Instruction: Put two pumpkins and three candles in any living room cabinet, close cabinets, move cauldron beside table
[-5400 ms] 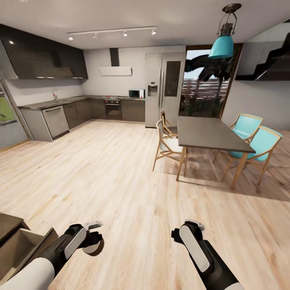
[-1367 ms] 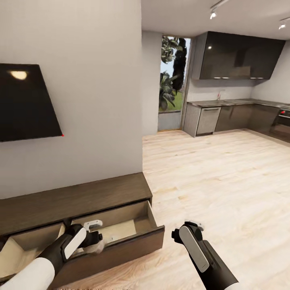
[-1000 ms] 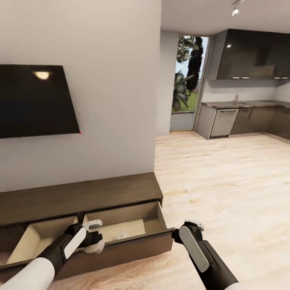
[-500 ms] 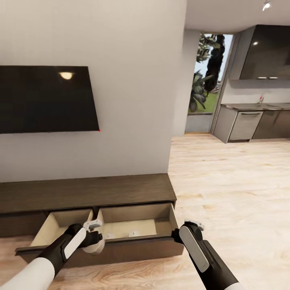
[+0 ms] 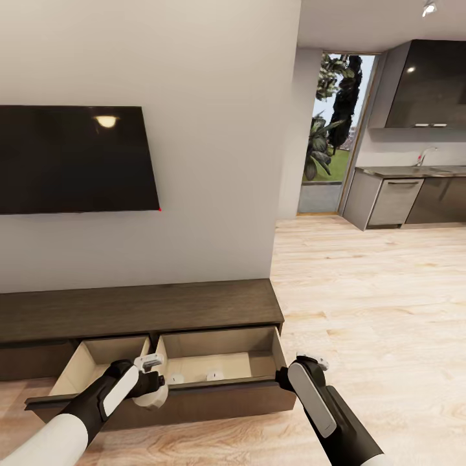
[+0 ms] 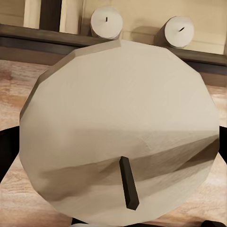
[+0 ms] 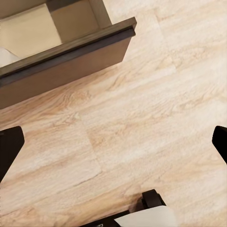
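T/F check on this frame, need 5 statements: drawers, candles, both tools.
1. Two drawers of the cabinet are pulled open. True.
2. The left tool holds a pumpkin. False: it holds a grey-beige candle, wick toward the camera.
3. Two candles already stand in the open right drawer. True.
4. The right tool grips a drawer front. False: in the right wrist view its fingers are spread over bare floor, holding nothing.
5. The TV stands on the cabinet top. False: it hangs on the wall above it.
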Robot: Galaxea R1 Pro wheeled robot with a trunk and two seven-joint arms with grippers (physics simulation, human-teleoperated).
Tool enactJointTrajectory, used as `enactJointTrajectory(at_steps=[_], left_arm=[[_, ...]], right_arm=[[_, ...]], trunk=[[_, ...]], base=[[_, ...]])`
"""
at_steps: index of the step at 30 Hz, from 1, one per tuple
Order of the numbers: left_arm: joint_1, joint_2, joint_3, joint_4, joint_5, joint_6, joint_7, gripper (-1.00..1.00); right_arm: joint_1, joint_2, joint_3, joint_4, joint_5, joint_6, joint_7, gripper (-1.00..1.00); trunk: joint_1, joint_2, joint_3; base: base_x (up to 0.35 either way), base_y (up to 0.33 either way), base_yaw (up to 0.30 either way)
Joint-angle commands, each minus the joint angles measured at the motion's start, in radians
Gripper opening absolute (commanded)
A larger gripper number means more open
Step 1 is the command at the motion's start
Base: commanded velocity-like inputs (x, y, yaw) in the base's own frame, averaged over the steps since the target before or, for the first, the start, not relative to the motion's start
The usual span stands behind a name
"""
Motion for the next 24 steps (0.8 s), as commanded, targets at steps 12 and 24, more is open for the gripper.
enactJointTrajectory(at_steps=[12, 24], left_arm=[[-0.001, 0.002, -0.004, -0.002, 0.009, 0.002, 0.009, -1.0], [0.005, -0.015, -0.009, -0.01, 0.013, 0.007, -0.007, -1.0]], right_arm=[[-0.001, 0.0, 0.002, -0.002, -0.011, 0.003, -0.01, 1.0], [-0.004, 0.0, 0.006, 0.007, -0.008, 0.003, 0.007, 1.0]], trunk=[[0.0, -0.001, -0.001], [0.0, -0.001, -0.001]], base=[[0.0, 0.0, 0.0], [0.011, 0.0, 0.0]])
